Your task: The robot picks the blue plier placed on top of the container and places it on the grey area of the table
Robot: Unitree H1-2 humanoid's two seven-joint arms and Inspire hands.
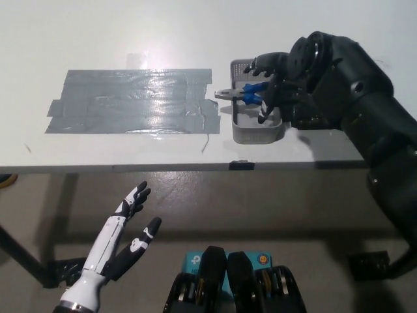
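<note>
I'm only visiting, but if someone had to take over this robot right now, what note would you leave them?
Right hand: over the container, fingers around the blue plier; a firm hold is not clear.
Left hand: open, held in the air near the table edge.
Plier lies across the container's top, beside the grey area.
Done: reach.
Left: lift the plier, set it on the grey area.

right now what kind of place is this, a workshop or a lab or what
Probably a robot test lab rather than a working shop: a plain white table bears a taped grey area, and a single grey container with a blue plier is the only prop.
</note>
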